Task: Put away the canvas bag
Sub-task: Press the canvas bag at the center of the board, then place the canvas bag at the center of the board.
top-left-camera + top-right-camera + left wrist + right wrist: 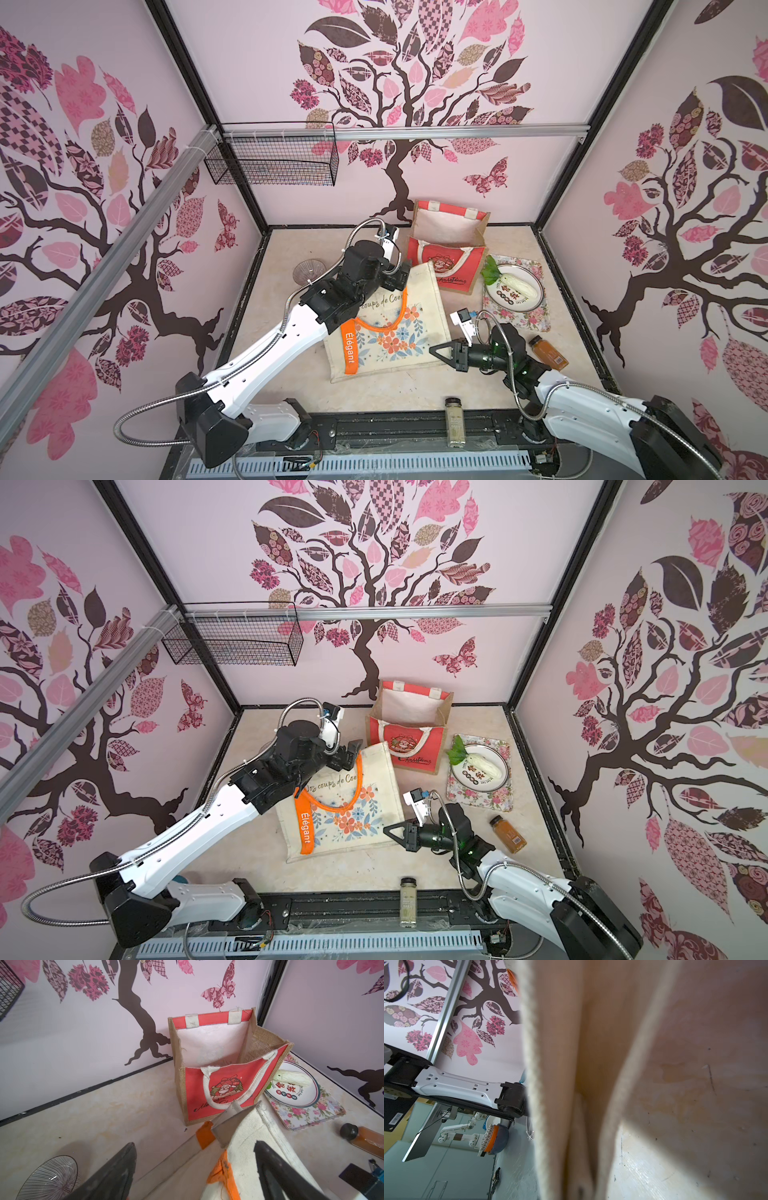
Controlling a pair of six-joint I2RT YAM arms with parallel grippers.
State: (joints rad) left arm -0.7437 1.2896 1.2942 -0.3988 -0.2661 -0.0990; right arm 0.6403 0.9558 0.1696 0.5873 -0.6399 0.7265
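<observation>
The left fingers [116, 1167] gape wide over the far edge of the canvas bag [390, 332], holding nothing, so the bag, held up over the middle of the tabletop [395, 395], depends on one pinch. The right fingers [446, 351], closed seemingly on its near-right edge, may let it slip or sweep the plate [538, 286]

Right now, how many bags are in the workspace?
2: the canvas bag, cream with a floral print, held up over the middle, and the red Christmas bag standing open just behind it. No other seems hidden.
</observation>
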